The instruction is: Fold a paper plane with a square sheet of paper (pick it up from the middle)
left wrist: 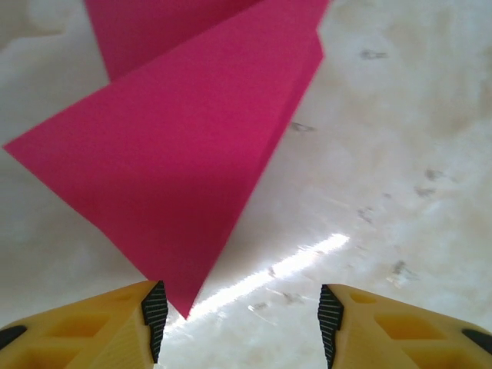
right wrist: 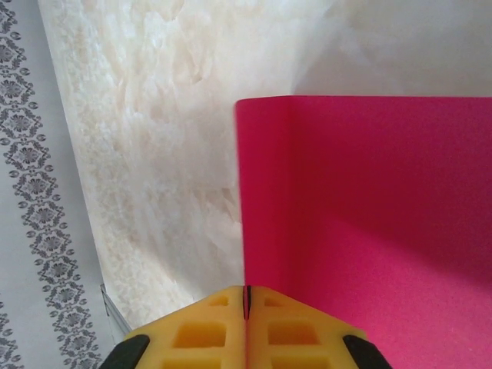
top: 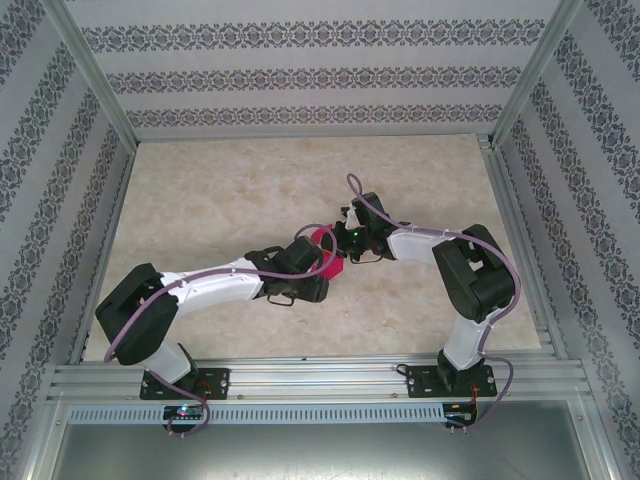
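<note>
Near the middle of the tabletop (top: 220, 190), between the ends of the two arms, the square sheet of paper (top: 326, 250): magenta-pink, already folded, small from the overhead camera and partly covered by the arms. Through the left wrist camera, the same square sheet of paper (left wrist: 177, 169) as a layered wedge, wide toward the top and narrowing to a sharp tip low in the view, with a second layer peeking out behind its upper edge. Tip just beside the ribbed pad of one yellow finger (left wrist: 154, 311), not caught between the two. Left claw (left wrist: 238, 323) spread wide, pale marbled tabletop and a streak of glare showing through its gap. Through the right wrist camera, the square sheet of paper (right wrist: 369, 223) as a flat pink panel with a straight crease close to its left edge, that edge running down into the seam between the fingers. Right claw (right wrist: 246, 304) pressed together, pinching the paper at that folded edge. Hard to tell whether lifted clear of the tabletop or touching it. Around the tabletop, walls (top: 300, 80) papered in grey floral bands, and an aluminium frame rail (top: 320, 372) along the near edge, both arm bases bolted to it
</note>
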